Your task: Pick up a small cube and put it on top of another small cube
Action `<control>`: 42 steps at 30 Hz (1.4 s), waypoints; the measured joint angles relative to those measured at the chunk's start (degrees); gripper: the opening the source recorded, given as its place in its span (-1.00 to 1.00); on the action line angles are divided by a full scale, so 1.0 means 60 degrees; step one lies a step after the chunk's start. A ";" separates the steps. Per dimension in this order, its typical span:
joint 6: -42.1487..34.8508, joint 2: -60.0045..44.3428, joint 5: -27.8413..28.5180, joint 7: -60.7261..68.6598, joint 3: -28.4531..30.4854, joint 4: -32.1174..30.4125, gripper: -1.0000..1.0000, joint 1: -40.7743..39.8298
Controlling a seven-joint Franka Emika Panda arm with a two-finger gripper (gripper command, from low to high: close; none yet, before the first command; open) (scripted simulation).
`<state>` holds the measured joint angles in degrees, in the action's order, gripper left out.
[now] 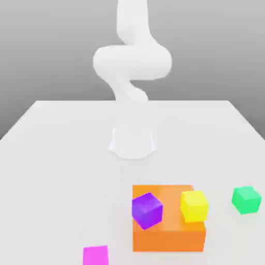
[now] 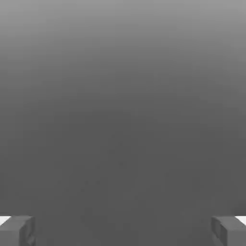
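Note:
The small magenta-pink cube (image 1: 96, 255) rests on the white table (image 1: 57, 171) at the near edge, towards the exterior view's left. The small yellow cube (image 1: 194, 205) sits on top of the big orange block (image 1: 168, 230), near its right side. High above the table, the white arm (image 1: 132, 62) rises from its base (image 1: 132, 142) at the table's middle, far behind the cubes. In the hand view my gripper (image 2: 123, 230) is open, its two grey fingertips (image 2: 17, 230) set wide apart with nothing between them, facing a plain grey background.
A purple cube (image 1: 147, 210) rests tilted on the orange block's left part. A green cube (image 1: 246, 200) lies on the table at the exterior view's right. The table's far edge runs behind the arm's base.

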<state>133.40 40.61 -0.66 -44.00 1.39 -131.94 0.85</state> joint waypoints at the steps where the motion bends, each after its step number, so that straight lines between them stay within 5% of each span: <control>1: 0.0116 -0.0376 -0.0053 0.0136 0.0097 -0.0011 0.00 0.0056; 16: 0.1725 -0.5602 -0.0976 0.2154 0.1114 -0.0164 0.00 0.0458; 32: 0.4071 -1.1067 -0.1294 0.3526 0.0997 -0.0066 0.00 -0.0151; 33: 0.4283 -1.1340 -0.1365 0.3582 0.0916 -0.0012 -1.00 -0.0218; 42: 0.3889 -1.0854 -0.1210 0.3471 0.1041 -0.0113 -1.00 -0.0124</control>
<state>156.73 -24.52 -7.92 -23.18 7.64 -132.61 0.10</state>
